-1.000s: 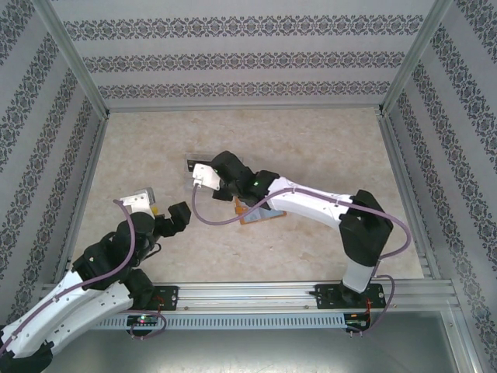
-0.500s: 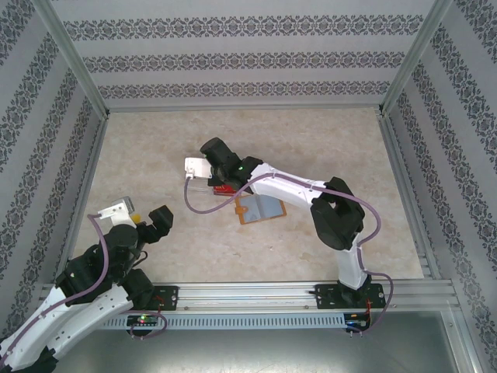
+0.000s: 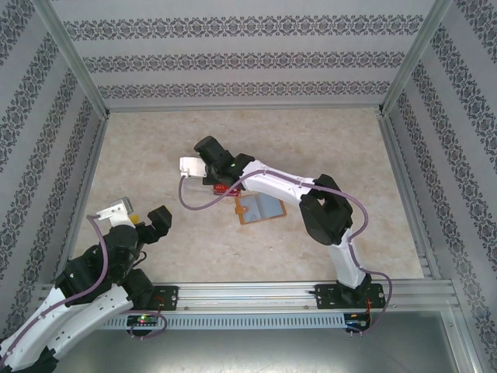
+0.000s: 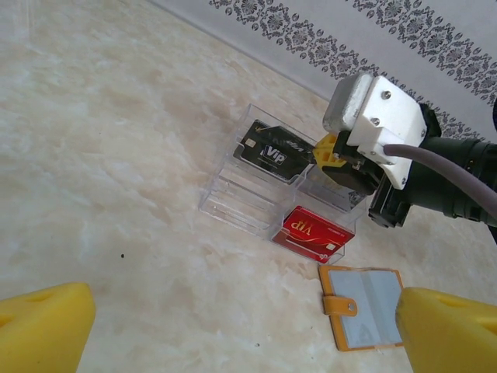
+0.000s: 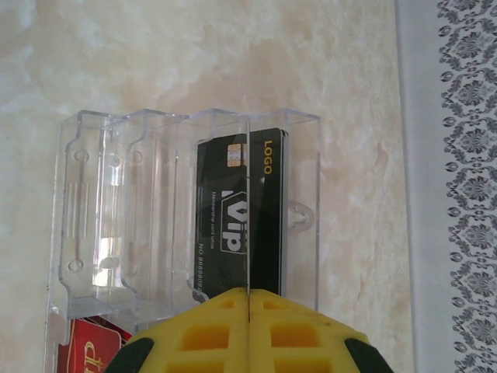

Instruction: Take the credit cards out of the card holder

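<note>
My right end effector is pinched closed, tips at the black card in the clear rack. My left end effector is spread wide, holding nothing.

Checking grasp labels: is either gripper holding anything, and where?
Nothing held: left gripper open, empty; right gripper shut, tips at the black plastic VIP card's near edge.

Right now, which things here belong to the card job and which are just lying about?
Job: card holder, open and flat; black card and red card at the clear rack; right gripper, shut, by the black card.
Not in play: left gripper, open, off to the side; patterned walls.
</note>
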`<state>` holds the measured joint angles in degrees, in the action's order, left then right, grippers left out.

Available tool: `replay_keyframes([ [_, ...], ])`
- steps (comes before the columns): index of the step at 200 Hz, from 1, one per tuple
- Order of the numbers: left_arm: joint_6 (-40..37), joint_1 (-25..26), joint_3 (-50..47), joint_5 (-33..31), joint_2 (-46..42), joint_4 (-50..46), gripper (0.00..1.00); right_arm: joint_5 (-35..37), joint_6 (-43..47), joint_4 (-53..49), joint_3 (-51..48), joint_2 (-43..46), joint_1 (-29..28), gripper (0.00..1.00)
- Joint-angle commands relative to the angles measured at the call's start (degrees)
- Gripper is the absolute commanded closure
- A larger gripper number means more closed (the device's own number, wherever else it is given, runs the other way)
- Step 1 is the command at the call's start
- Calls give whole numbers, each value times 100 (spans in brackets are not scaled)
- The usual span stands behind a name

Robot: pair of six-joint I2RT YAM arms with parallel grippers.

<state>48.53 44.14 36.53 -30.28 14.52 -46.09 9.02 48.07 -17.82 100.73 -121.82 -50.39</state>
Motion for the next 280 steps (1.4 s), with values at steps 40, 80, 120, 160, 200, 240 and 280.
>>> replay_keyframes([
  [40, 32, -33, 5, -135, 1, -216, 0, -178, -248, -260, 340, -329, 46, 100],
  [80, 25, -37, 2, -116, 2, -212, 0, -90, -354, -303, 472, -437, 73, 96],
  [120, -11, -33, -7, -85, -6, -177, 0, 752, -593, -261, 952, -769, 125, 76],
  [160, -27, -35, -13, -60, -12, -172, 0, 906, -801, -18, 840, -665, 152, 70],
  [200, -88, -37, -29, 11, -18, -80, 0, 549, -1157, 97, 431, -124, 152, 64],
  [240, -225, -37, -35, 190, 94, 100, 0, -36, -2148, 272, -301, 817, 204, 55],
  [280, -308, -37, -56, 517, 459, 456, 0, -637, -3853, 358, -1241, 1915, 551, 55],
])
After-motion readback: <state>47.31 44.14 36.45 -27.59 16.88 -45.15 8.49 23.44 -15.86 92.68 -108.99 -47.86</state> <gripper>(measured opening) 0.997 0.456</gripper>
